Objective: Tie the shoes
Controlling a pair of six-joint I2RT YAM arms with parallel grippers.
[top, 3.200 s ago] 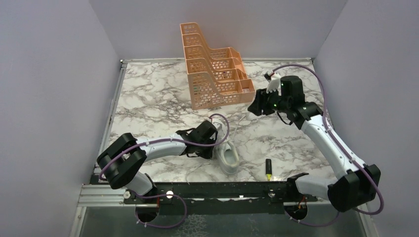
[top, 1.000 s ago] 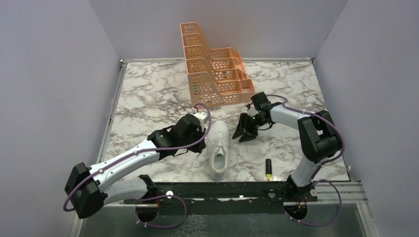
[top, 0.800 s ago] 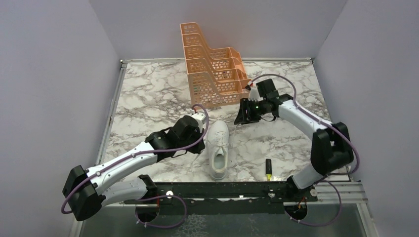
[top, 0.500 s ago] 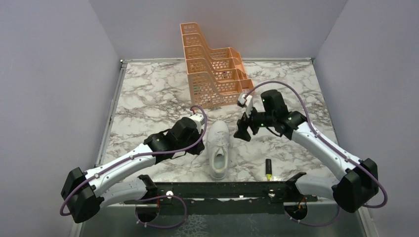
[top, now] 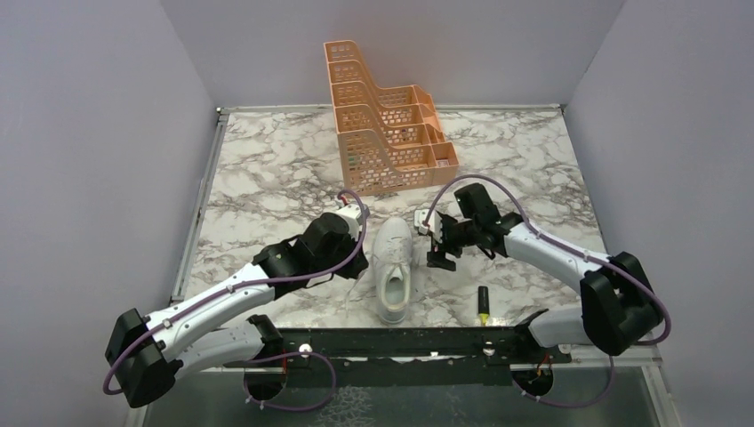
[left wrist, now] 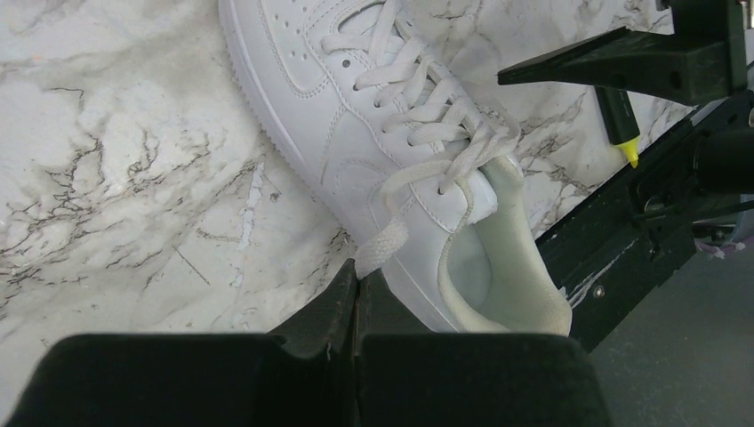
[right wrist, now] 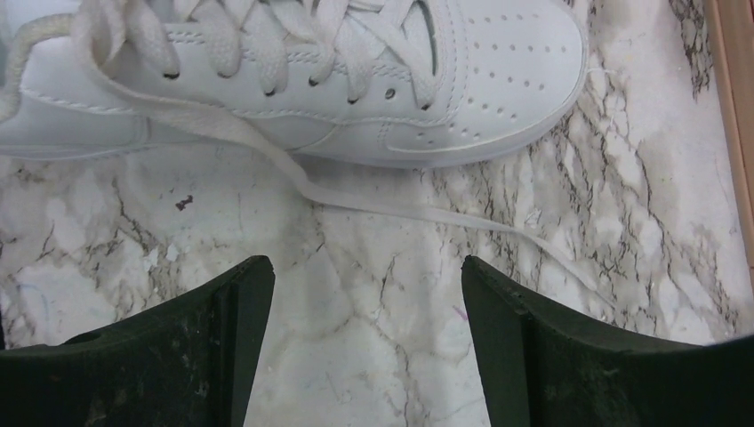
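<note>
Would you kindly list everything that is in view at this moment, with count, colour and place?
sneaker: one, white, table centre, toe pointing away from the arm bases.
laces: white, untied; one trails on the table right of the sneaker.
rack: one, orange, tiered, back of the table.
marker: one, black with yellow tip, near edge, right of the sneaker.
table: one, white-grey marble.
left gripper: black, shut on a lace end by the heel.
right gripper: black, open, above the trailing lace.

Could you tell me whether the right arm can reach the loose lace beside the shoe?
Probably yes: the open right gripper hovers beside the shoe, with the lace lying unobstructed just ahead of it.
</note>
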